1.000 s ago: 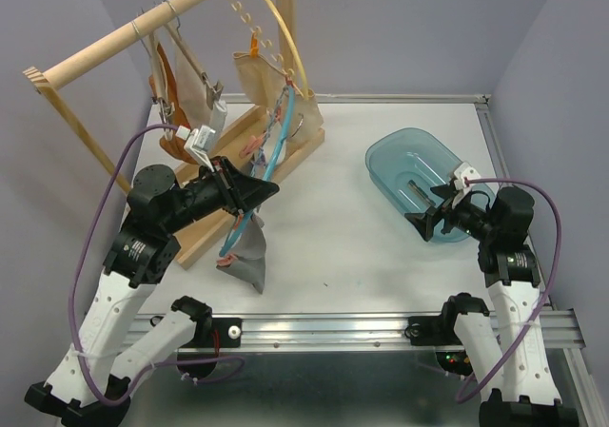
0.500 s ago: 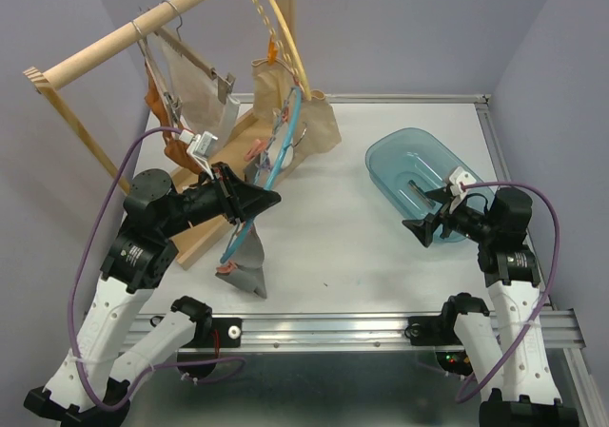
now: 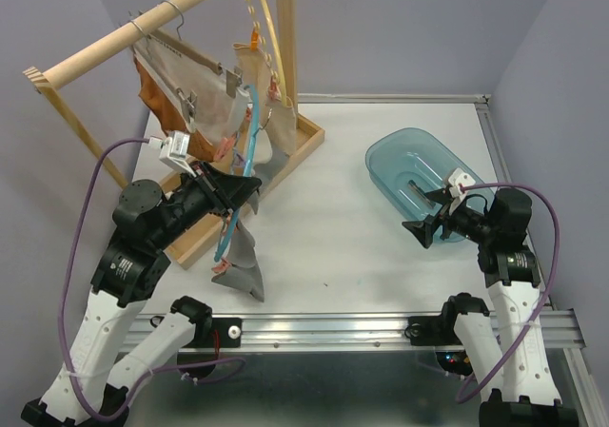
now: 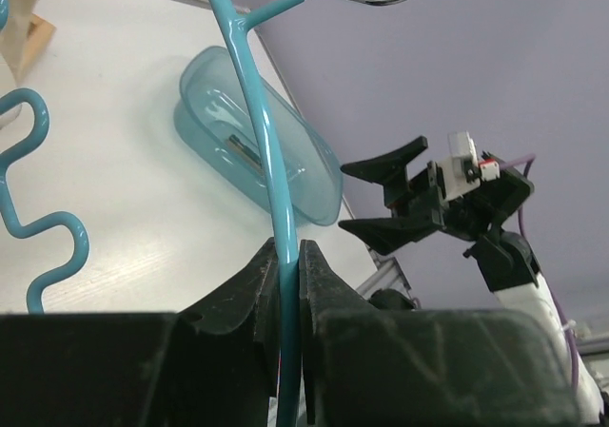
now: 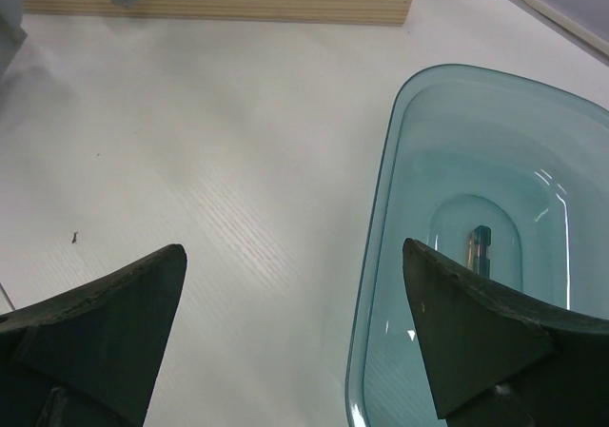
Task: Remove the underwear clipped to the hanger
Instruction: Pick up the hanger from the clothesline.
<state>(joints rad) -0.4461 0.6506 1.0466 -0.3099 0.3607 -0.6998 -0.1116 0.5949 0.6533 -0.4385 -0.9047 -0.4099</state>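
My left gripper [image 3: 249, 188] is shut on the rod of a teal plastic hanger [image 3: 238, 175], high over the table's left side. In the left wrist view the teal hanger [image 4: 270, 161] runs straight up between the closed fingers [image 4: 249, 284], its metal hook free in the air. Grey underwear [image 3: 245, 263] hangs clipped to the hanger's lower end, clear of the table. More underwear, beige [image 3: 255, 73] and rust-orange [image 3: 155, 99], hangs on the wooden rack [image 3: 124, 39]. My right gripper [image 3: 424, 229] is open and empty, by the tub's near-left rim.
A clear blue tub [image 3: 419, 175] sits at the right with a small object [image 5: 479, 246] in its bottom; its rim [image 5: 379, 208] lies between my right fingers. The rack's wooden base [image 3: 297, 146] lies on the table at the left. A yellow hoop hanger [image 3: 271, 28] hangs at the post.
My left gripper has drawn the teal hanger and grey underwear back and to the left. The beige cloth on the rack swung out, then back. The right arm barely moved.
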